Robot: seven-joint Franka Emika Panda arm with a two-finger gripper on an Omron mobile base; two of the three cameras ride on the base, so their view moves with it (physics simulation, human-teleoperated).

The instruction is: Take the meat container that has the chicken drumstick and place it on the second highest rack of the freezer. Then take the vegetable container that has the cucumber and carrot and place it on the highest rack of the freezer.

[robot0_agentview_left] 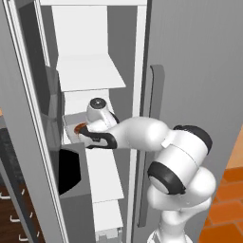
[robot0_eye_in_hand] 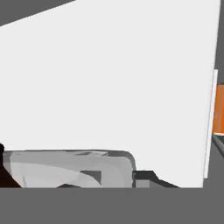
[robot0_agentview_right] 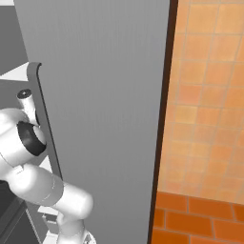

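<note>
The arm reaches into the open freezer (robot0_agentview_left: 121, 61), its hand at a shelf that sits below the highest visible rack. Just ahead of the tool (robot0_agentview_left: 81, 134), the meat container (robot0_agentview_left: 71, 124) rests on that shelf, with the reddish-brown chicken drumstick (robot0_agentview_left: 79, 127) showing at its near edge, right at the hand. In the hand view the same container (robot0_eye_in_hand: 70, 168) lies directly below and in front of the tool, a shallow light-grey tray with rounded corners and a raised rim, its floor pale and glossy; a dark brown sliver at the far left of it is probably the drumstick.

Whether the tool is parted or has hold of the tray's rim cannot be told: the fingers are hidden behind the hand in the left base view and barely rise into the hand view.

As a judgement, the first half of the task is at or near its end: the tray looks set down on what appears to be the second highest rack. What remains is to let go, draw the arm out, then fetch the vegetable container and place it on the rack above the tool.
</note>
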